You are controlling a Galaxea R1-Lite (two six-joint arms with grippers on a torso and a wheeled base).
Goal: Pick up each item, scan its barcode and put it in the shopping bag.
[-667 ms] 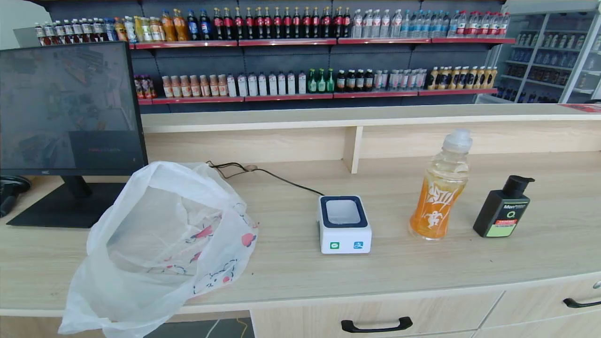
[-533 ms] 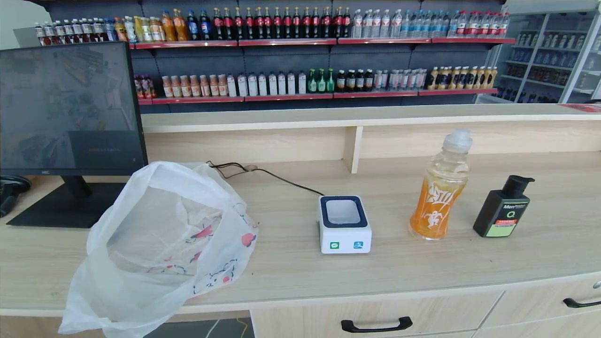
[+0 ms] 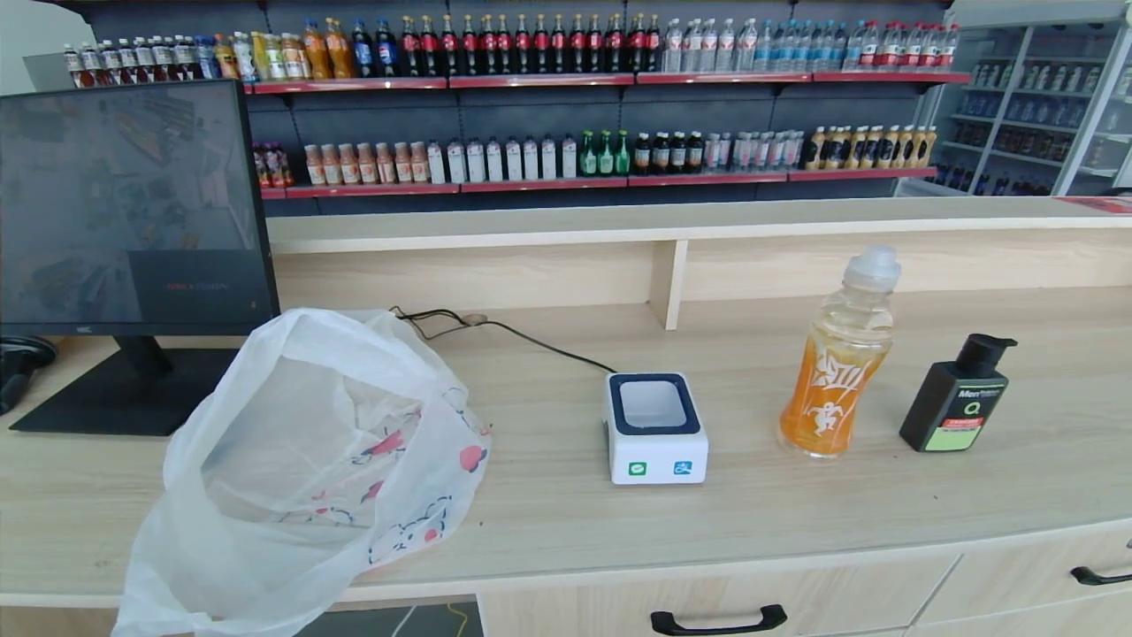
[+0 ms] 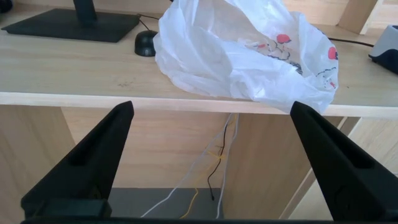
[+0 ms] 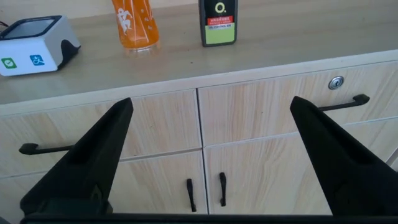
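Note:
A white plastic shopping bag (image 3: pixel 309 469) lies open at the counter's front left, hanging a little over the edge. The white barcode scanner (image 3: pixel 655 427) stands mid-counter. To its right stand an orange drink bottle (image 3: pixel 840 354) and a black pump bottle (image 3: pixel 958 398). My left gripper (image 4: pixel 211 109) is open, low in front of the counter and below the bag (image 4: pixel 249 50). My right gripper (image 5: pixel 210 102) is open too, in front of the cabinet doors, below the orange bottle (image 5: pixel 135 25), the pump bottle (image 5: pixel 219 23) and the scanner (image 5: pixel 34 43).
A monitor (image 3: pixel 133 203) on a black stand occupies the counter's back left, with a black mouse (image 4: pixel 145 43) near the bag. The scanner's cable (image 3: pixel 531 341) runs toward the back. A raised wooden shelf (image 3: pixel 672 221) lines the back. Cabinet handles (image 5: pixel 342 102) face the right gripper.
The whole head picture has shifted slightly, so the camera moved. The bag, scanner and both bottles stay where they were.

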